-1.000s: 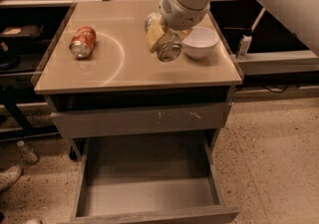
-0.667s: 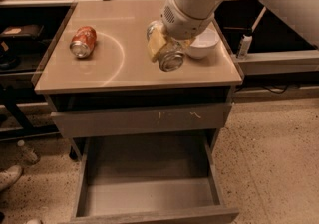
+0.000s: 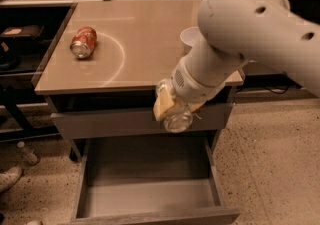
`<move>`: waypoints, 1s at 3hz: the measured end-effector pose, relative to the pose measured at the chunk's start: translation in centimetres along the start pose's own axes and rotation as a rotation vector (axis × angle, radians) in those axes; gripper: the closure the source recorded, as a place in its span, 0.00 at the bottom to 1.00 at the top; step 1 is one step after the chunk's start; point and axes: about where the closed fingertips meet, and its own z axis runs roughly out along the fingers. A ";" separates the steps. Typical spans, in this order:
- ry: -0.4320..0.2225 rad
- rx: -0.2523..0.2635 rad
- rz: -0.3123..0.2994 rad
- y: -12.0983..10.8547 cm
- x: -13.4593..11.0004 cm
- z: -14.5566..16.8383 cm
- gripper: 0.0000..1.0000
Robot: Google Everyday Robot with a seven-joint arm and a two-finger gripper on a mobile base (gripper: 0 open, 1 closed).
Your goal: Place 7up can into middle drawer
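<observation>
While the thick pale arm slanted from the upper right of the frame toward its middle, the tool hung just below the front edge of the tan surface, gripping the 7up can. The can was held off the surface and clear of it, tilted so that one shiny round end faced down and toward the camera. A pale yellowish finger pressed against the can's left side; the other finger was hidden behind the can and the wrist. The can sat in front of the closed upper drawer, whose grey front panel ran across the middle of the frame. Directly below, in the lower part of the frame, the middle drawer stood pulled out, showing a flat grey bottom and low side walls; the can was above its rear half, well apart from its floor. On the surface, in the upper left, an orange-red can lay on its side with its metal end toward the camera, next to a faint pale arc marked on the top. A white bowl sat toward the right of the surface, mostly covered by the arm.
</observation>
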 end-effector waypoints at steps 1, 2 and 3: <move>0.051 0.013 0.005 -0.6 2.1 1.6 1.00; 0.044 0.010 0.005 -0.5 1.9 1.4 1.00; 0.104 -0.062 0.062 -0.3 4.3 6.7 1.00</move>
